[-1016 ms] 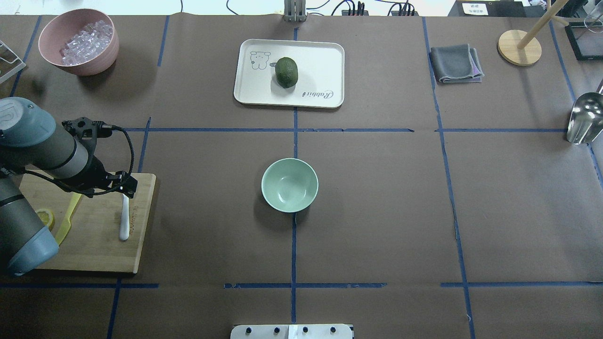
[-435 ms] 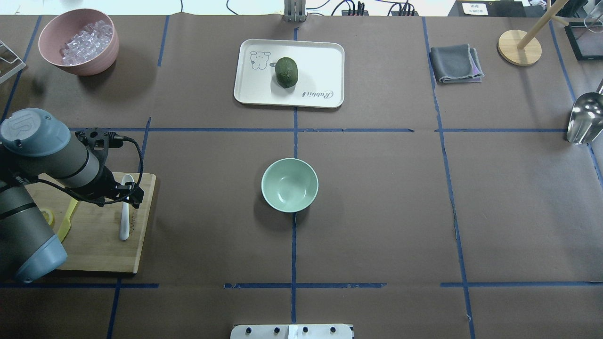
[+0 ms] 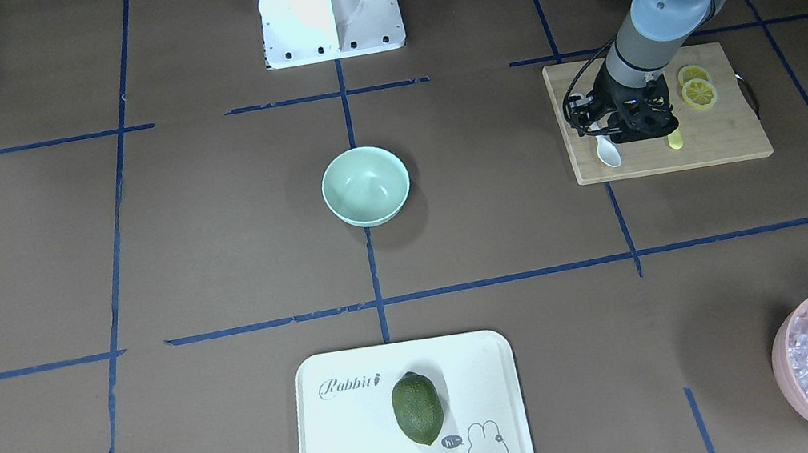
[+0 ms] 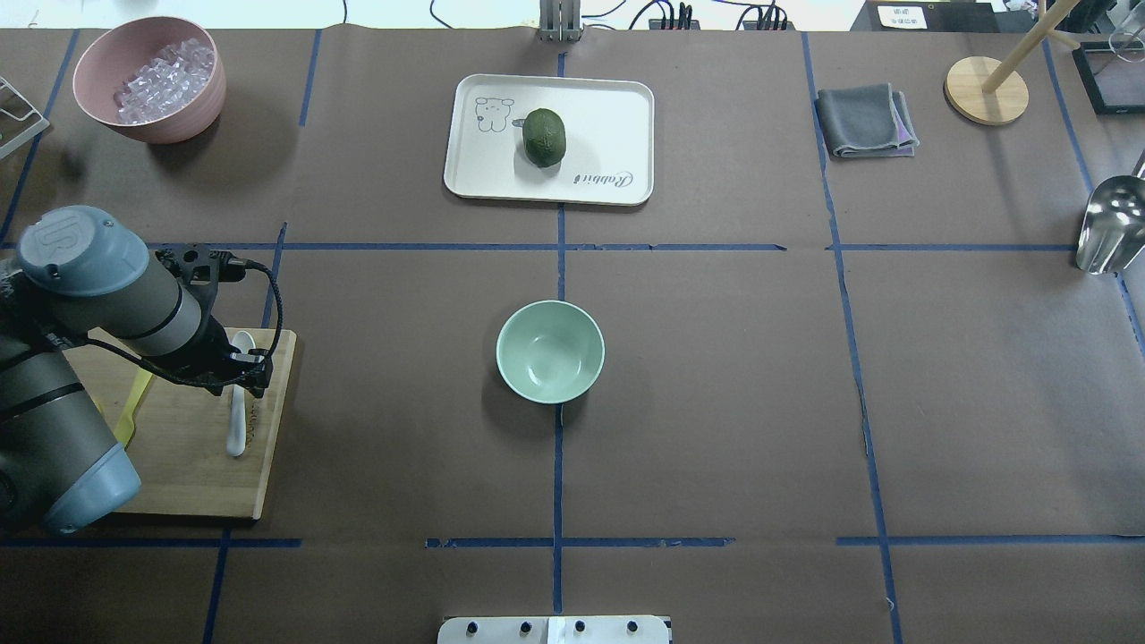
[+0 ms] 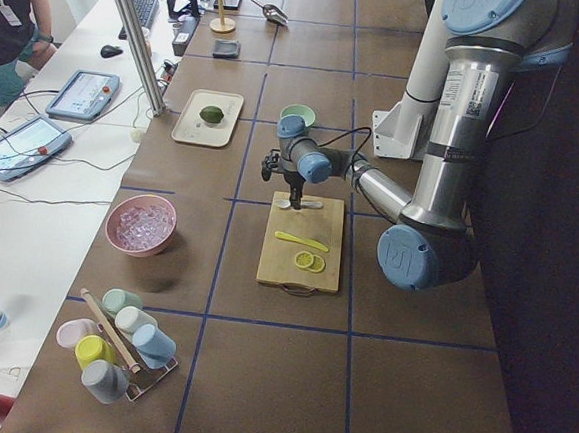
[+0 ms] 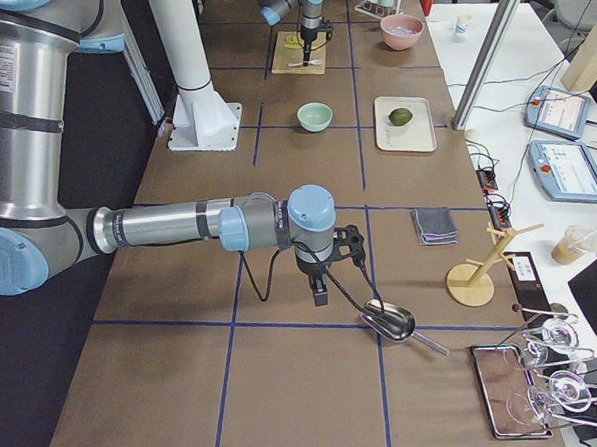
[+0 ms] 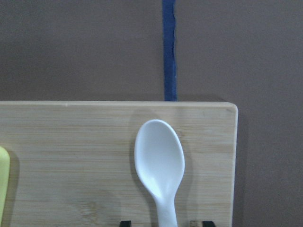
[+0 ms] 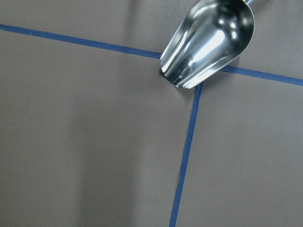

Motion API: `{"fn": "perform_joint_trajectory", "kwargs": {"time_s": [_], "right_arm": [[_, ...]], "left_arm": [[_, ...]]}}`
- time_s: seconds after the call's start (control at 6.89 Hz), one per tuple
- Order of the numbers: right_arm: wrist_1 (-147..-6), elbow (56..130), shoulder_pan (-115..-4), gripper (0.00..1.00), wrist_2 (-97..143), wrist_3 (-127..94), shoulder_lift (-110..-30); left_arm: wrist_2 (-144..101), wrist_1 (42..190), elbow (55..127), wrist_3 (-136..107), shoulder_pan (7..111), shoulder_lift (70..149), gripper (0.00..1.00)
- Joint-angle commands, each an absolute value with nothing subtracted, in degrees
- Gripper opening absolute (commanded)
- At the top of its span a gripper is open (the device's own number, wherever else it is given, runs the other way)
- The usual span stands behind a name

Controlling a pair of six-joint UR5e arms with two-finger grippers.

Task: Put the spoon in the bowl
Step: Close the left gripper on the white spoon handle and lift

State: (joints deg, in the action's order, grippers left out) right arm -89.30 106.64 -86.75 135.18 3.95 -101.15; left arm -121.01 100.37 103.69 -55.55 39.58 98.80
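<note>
The white spoon lies on the cutting board, scoop pointing away from the robot. It also shows in the front view and the left wrist view. My left gripper is low over the spoon's handle. In the left wrist view it is open, with one fingertip on each side of the handle. The mint-green bowl stands empty at the table's middle. My right gripper hangs far from both, and I cannot tell whether it is open or shut.
A yellow knife and lemon slices share the board. A pink bowl of ice-like pieces stands far left. A white tray holds a green fruit. A metal scoop lies by the right gripper.
My left gripper has moved along the spoon toward the handle and come lower. The scoop, covered before, now shows beyond the gripper. The spoon has not moved.
</note>
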Motion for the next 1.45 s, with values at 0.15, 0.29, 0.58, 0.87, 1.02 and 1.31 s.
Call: {"fn": "perform_joint_trajectory", "kwargs": {"time_s": [0.15, 0.29, 0.58, 0.87, 1.02, 1.31], "right_arm": [[-89.30, 106.70, -86.75, 1.00, 135.17, 3.96, -101.16], [-89.30, 106.70, -86.75, 1.00, 135.18, 3.96, -101.16], [-89.30, 106.79, -86.75, 1.00, 135.18, 3.96, -101.16], [-89.30, 106.87, -86.75, 1.00, 135.18, 3.96, -101.16], [-89.30, 106.87, -86.75, 1.00, 135.18, 3.96, -101.16], [-89.30, 107.05, -86.75, 1.00, 135.18, 3.96, -101.16]], "left_arm": [[-121.11, 100.37, 103.18, -55.55, 39.46, 99.14, 0.47], [-121.20, 100.37, 103.18, -55.55, 39.46, 99.14, 0.39], [-121.20, 100.37, 103.36, -55.55, 39.46, 99.14, 0.07], [-121.29, 100.28, 104.32, -55.55, 39.46, 99.14, 0.00], [-121.55, 100.11, 104.85, -55.55, 39.46, 99.92, 0.00], [-120.94, 99.67, 105.91, -55.63, 39.46, 105.61, 0.00]]}}
